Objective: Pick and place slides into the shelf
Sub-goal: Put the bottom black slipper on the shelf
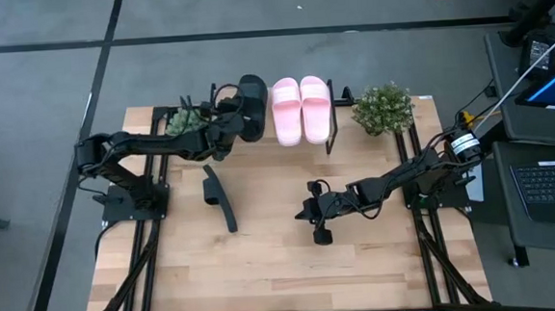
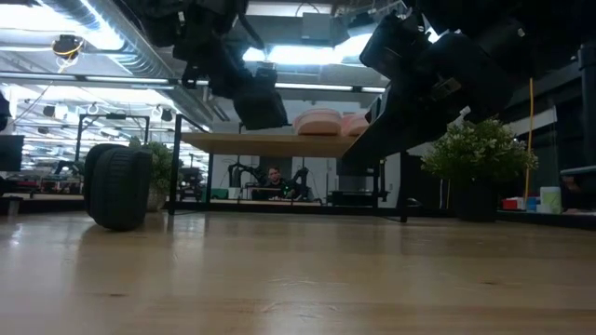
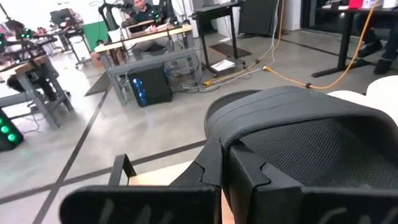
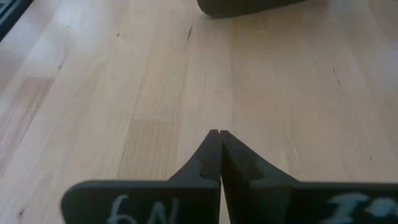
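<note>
Two pale pink slides (image 1: 301, 109) lie side by side on the shelf (image 1: 337, 102), at the table's far edge; the low view shows them (image 2: 321, 121) on its wooden plank (image 2: 270, 142). My left gripper (image 1: 229, 120) reaches over the shelf's left part and is shut on a black slide (image 1: 251, 106), just left of the pink pair. A second black slide (image 1: 219, 197) stands on its side edge on the tabletop, also seen in the low view (image 2: 118, 186). My right gripper (image 1: 312, 213) hovers shut above the table's middle (image 4: 219, 134). My left gripper pinches the black slide at the edge of its broad strap (image 3: 217, 134), coming level from the table's left. The strap (image 3: 292, 112) arches beyond the fingers (image 3: 208, 165). In the low view the slide (image 2: 261, 104) sits just above the plank; whether it rests on it I cannot tell.
A potted plant (image 1: 185, 121) stands at the shelf's left end, close to my left arm, and another (image 1: 384, 108) at its right end. Bare wooden tabletop (image 1: 275, 271) stretches toward the near edge. A laptop (image 1: 549, 182) sits off the table's right side.
</note>
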Controlling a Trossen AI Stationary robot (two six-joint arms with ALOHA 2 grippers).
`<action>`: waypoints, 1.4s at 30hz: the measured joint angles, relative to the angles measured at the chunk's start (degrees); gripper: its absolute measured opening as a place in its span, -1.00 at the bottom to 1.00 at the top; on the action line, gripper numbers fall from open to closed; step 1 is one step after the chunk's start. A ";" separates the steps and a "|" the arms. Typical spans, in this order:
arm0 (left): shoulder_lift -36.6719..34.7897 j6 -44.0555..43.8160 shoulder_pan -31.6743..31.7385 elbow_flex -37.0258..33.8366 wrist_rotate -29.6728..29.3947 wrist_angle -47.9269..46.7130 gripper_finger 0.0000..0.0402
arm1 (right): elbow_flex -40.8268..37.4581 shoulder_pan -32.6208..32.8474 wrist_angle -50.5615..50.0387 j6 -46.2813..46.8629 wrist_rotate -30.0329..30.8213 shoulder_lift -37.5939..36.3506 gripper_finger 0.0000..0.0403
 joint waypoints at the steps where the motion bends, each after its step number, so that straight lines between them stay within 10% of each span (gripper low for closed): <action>1: 0.45 -0.37 0.30 0.01 0.02 0.00 -1.00 | 0.00 0.00 0.02 -0.01 0.00 0.00 -0.99; 42: 4.27 -3.34 2.60 -0.04 1.21 1.00 -1.00 | 0.04 -0.01 0.09 -0.09 0.00 0.00 -0.99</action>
